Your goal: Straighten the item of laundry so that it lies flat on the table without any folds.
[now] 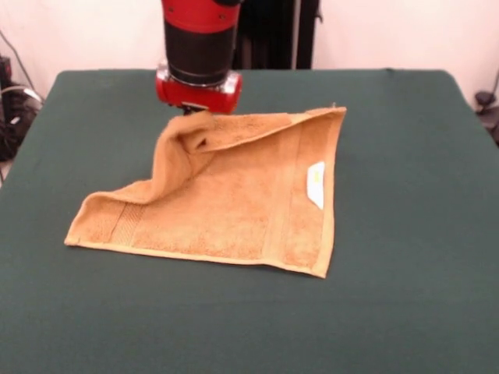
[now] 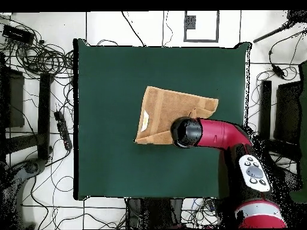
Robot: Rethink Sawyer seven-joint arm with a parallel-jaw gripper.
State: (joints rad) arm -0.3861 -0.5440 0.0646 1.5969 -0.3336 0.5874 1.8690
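The item of laundry (image 1: 234, 202), an orange-tan terry towel with a white-and-yellow label (image 1: 316, 185), lies mid-table on the green table (image 1: 413, 156). Its far left corner is pulled up into a peak with a loose fold beneath it, while the rest lies flat. My gripper (image 1: 192, 114) sits right at that raised corner under the red wrist, shut on the cloth, its tips mostly hidden behind it. In the overhead view the towel (image 2: 168, 108) spreads on the table (image 2: 108, 90), and the arm's end (image 2: 187, 132) covers the towel's lower right part.
Wide bare green cloth surrounds the towel on all sides. Cables and dark equipment (image 2: 36, 60) lie on the floor around the table. The red arm (image 2: 225, 135) reaches in from the lower right of the overhead view.
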